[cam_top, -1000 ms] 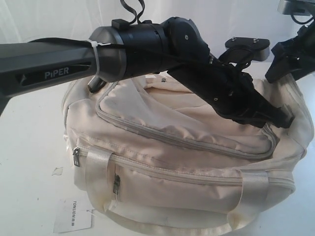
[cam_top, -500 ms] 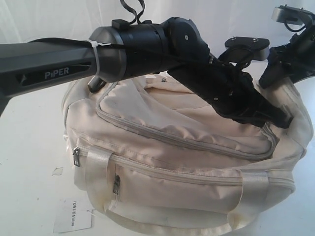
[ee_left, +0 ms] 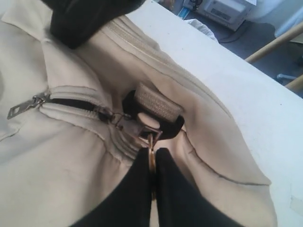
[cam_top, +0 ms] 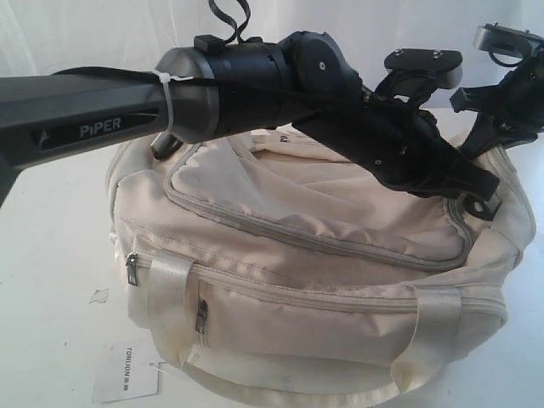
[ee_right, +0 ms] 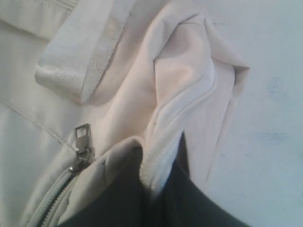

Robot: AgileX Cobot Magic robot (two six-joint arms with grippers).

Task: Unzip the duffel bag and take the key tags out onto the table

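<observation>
The cream duffel bag (cam_top: 297,255) lies on the white table (cam_top: 51,255), its grey top zipper (cam_top: 340,242) mostly closed. My left arm reaches across the bag, and my left gripper (cam_top: 481,202) (ee_left: 152,158) is shut on the metal ring of a zipper pull (ee_left: 151,144), beside a black strap clip (ee_left: 163,124) at the bag's right end. My right gripper (cam_top: 480,144) (ee_right: 158,182) is shut on a fold of bag fabric (ee_right: 165,142) at that same end, next to another zipper pull (ee_right: 83,138). No key tags are in view.
A white paper label (cam_top: 126,371) and a small scrap (cam_top: 99,296) lie on the table at the bag's front left. A pale webbing handle (ee_right: 78,66) crosses the bag near my right gripper. Off the table edge stand equipment and a wooden bar (ee_left: 274,42).
My right gripper has come down and in onto the bag's right end. My left gripper has shifted slightly up with the pull, and that end of the bag has moved slightly inward.
</observation>
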